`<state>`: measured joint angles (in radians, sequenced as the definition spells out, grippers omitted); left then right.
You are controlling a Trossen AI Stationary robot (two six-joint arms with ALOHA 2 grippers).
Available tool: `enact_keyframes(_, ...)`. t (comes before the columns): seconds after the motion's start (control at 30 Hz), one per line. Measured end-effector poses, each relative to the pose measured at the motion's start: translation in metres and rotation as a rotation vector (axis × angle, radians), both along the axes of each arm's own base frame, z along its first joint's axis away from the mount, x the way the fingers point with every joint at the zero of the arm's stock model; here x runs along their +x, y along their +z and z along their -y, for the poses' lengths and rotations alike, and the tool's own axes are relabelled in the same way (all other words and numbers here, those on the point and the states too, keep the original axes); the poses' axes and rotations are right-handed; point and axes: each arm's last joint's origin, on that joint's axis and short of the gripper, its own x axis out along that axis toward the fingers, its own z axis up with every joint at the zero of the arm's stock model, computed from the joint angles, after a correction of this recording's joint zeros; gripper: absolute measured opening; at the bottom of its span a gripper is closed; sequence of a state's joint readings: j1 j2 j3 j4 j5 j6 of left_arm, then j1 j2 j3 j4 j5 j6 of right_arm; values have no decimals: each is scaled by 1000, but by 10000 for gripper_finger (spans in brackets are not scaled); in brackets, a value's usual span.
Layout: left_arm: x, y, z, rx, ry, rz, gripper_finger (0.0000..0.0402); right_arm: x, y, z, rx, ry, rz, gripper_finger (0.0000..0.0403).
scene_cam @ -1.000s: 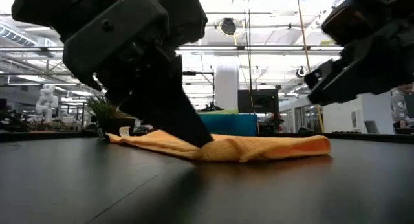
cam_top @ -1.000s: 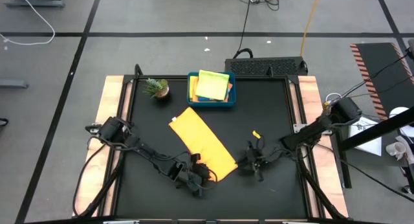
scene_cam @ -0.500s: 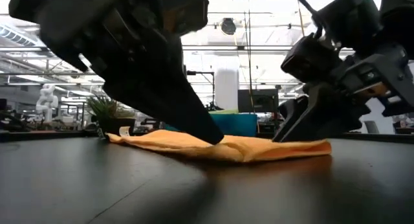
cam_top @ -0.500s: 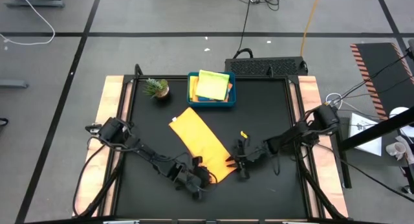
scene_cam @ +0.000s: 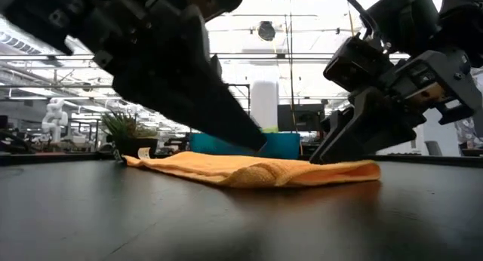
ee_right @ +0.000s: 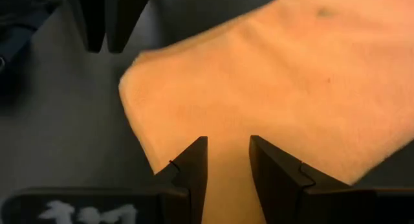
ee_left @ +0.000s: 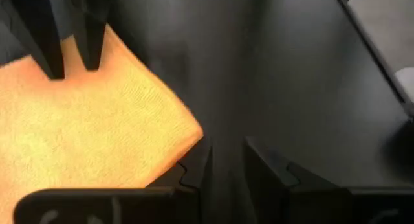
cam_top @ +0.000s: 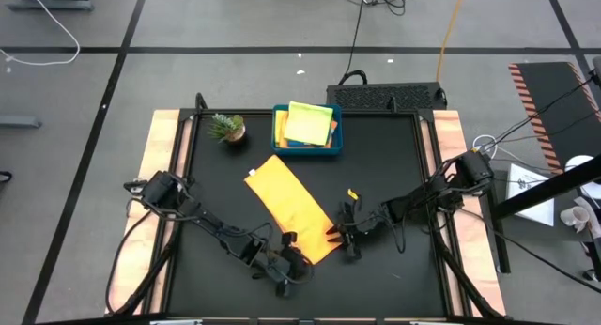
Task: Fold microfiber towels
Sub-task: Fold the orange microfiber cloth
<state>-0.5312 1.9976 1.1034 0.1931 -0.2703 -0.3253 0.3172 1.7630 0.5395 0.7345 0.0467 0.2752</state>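
Plain orange towel (cam_top: 294,208) on a black worktop (cam_top: 394,170); teal tray (cam_top: 278,137) holding lime-green and yellow towels (cam_top: 310,124); green plant (cam_top: 225,126); dark arms.

The table (cam_top: 404,165) has a black top with pale wooden strips along both side edges. Around it lies a grey floor (cam_top: 235,24) crossed by dark lines. A black cable (cam_top: 355,34) runs across the floor toward a black box (cam_top: 385,96) at the table's far edge. Beyond the table, a white pillar (scene_cam: 265,102) stands under ceiling beams and bright lights (scene_cam: 249,19).
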Motion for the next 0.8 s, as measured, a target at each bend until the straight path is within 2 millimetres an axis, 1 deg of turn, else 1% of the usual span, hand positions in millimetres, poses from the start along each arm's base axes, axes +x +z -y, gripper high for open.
enact_keyframes(0.13, -2, -1, -1, 39, 33, -4, 88, 0, -1, 0, -1, -1, -9, 105)
enact_keyframes(0.27, -6, 5, 0, 170, 133, 61, 88, -1, -1, 0, 4, -4, -11, 105)
enact_keyframes(0.37, -7, 4, 0, 230, 146, 60, 88, -1, -1, 0, 20, 6, -12, 105)
enact_keyframes(0.57, -8, -5, -8, 199, 158, -33, 88, -1, -1, -1, 30, 10, -17, 105)
enact_keyframes(0.7, -8, -10, -6, 188, 154, -43, 88, -1, -1, -1, 30, 10, -16, 105)
enact_keyframes(0.8, -6, -17, -5, 172, 149, -50, 88, -1, -1, -1, 29, 9, -16, 105)
